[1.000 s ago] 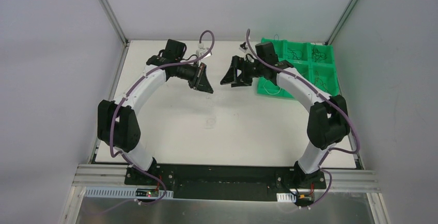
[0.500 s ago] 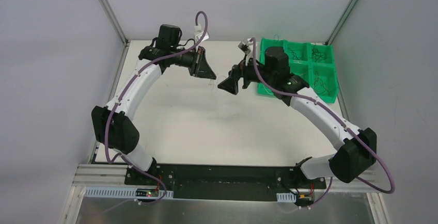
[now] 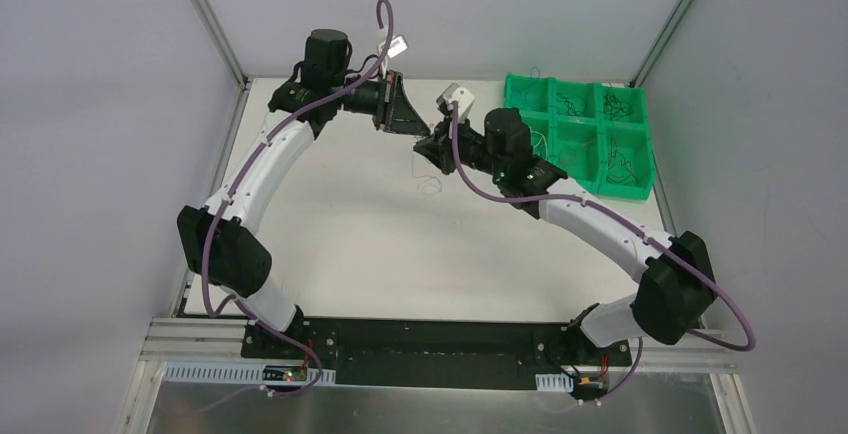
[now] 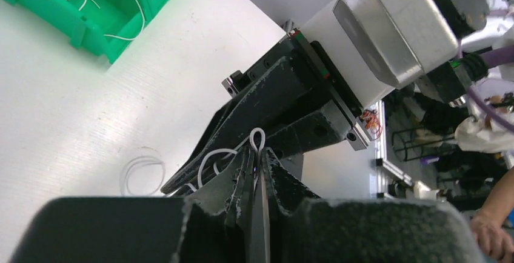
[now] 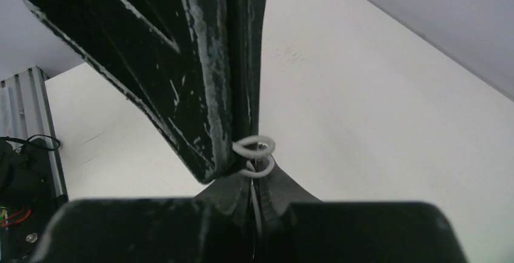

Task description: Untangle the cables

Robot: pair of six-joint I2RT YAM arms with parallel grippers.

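My two grippers meet tip to tip above the back middle of the table. The left gripper (image 3: 411, 126) has its jaws nearly together, and a small loop of white cable (image 4: 257, 137) stands out between its tips (image 4: 259, 155). The right gripper (image 3: 426, 147) is shut on the same white cable (image 5: 254, 148), which coils at its tips (image 5: 254, 175) against the left gripper's fingers (image 5: 200, 63). A longer stretch of the white cable (image 4: 209, 157) curls down beside the right gripper's black body (image 4: 267, 96). The same white cable runs down to a loose ring (image 3: 430, 186) below them.
A green compartment bin (image 3: 528, 90) stands at the back right, with thin dark and white cables (image 3: 617, 109) in its cells. In the left wrist view the bin's corner (image 4: 91, 29) is at the upper left, and the loose ring (image 4: 142, 173) lies on the white table.
The right gripper swung left to the left gripper's tips and went from open to shut on the white cable. The left gripper rose and shifted slightly right.
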